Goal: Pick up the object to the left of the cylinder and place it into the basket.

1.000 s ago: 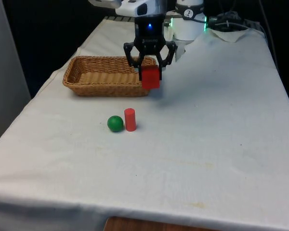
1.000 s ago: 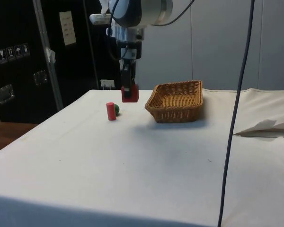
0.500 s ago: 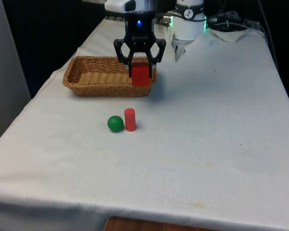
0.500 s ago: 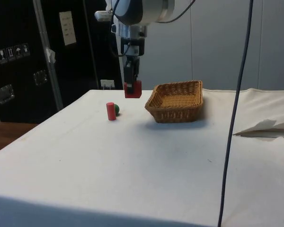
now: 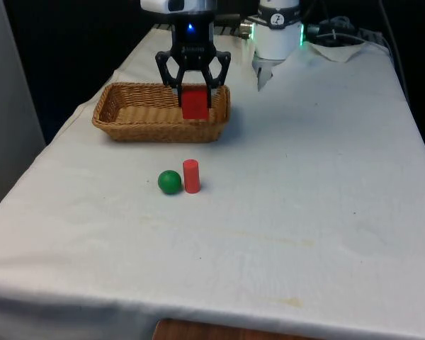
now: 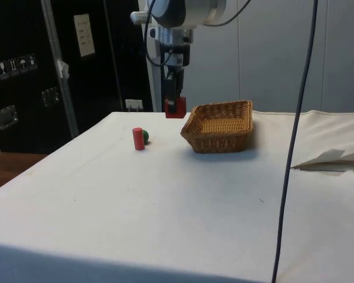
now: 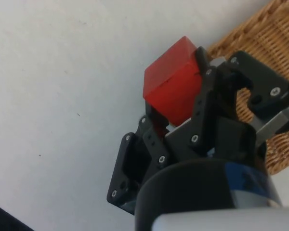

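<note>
My gripper (image 5: 193,98) is shut on a red cube (image 5: 195,103) and holds it in the air by the basket's end at the front view's right. In the side view the red cube (image 6: 175,107) hangs just short of the wicker basket (image 6: 219,126). The wrist view has the red cube (image 7: 172,86) clamped between the fingers, with the basket (image 7: 274,57) beside it. The oblong wicker basket (image 5: 127,113) lies on the cloth. A red cylinder (image 5: 191,176) stands upright nearer the front, with a green ball (image 5: 169,182) touching it on the front view's left.
A crumpled fold of white cloth (image 6: 333,158) lies beyond the basket in the side view. A black cable (image 6: 295,135) hangs down in front of the side camera. White cloth stretches open across the front view's right and near part.
The gripper has risen and carried the red cube towards the front view's left, to just short of the basket's edge. Cylinder and ball have not moved.
</note>
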Controlling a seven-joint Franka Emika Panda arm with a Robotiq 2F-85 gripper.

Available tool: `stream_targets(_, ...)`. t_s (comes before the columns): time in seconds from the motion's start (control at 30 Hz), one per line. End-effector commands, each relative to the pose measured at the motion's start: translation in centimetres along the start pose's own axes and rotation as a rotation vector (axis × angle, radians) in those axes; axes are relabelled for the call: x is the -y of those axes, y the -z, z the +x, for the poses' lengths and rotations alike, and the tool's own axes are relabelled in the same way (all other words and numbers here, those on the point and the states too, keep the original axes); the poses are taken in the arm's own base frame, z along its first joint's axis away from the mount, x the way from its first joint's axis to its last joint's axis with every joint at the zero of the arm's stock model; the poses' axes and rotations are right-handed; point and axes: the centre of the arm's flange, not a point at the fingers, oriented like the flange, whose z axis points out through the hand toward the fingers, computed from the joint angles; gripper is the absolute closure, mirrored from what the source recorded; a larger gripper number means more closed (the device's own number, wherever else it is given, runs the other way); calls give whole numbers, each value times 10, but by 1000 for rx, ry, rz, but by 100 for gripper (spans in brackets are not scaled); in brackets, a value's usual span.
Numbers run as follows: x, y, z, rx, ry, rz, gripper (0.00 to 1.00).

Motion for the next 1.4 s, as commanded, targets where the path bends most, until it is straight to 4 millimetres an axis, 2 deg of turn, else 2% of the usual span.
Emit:
stream_targets(0.0,-2,1,-5,-2,0,-4,99)
stream_targets(0.03,-1,1,-3,-2,0,3,99)
stream_targets(0.23,-12,3,-24,-3,-1,7,99)
stream_targets(0.27,-9,2,-20,1,-3,15,99)
stream_targets(0.33,-17,4,-33,-2,-3,11,99)
stream_targets(0.53,-25,4,-50,-1,-5,17,99)
stream_targets(0.57,-23,3,-46,3,-6,27,99)
stream_targets(0.73,-35,2,-63,5,-6,16,99)
stream_targets(1.13,-52,-6,-81,35,-11,0,99)
stream_targets(1.37,-65,-20,-89,54,-15,-46,99)
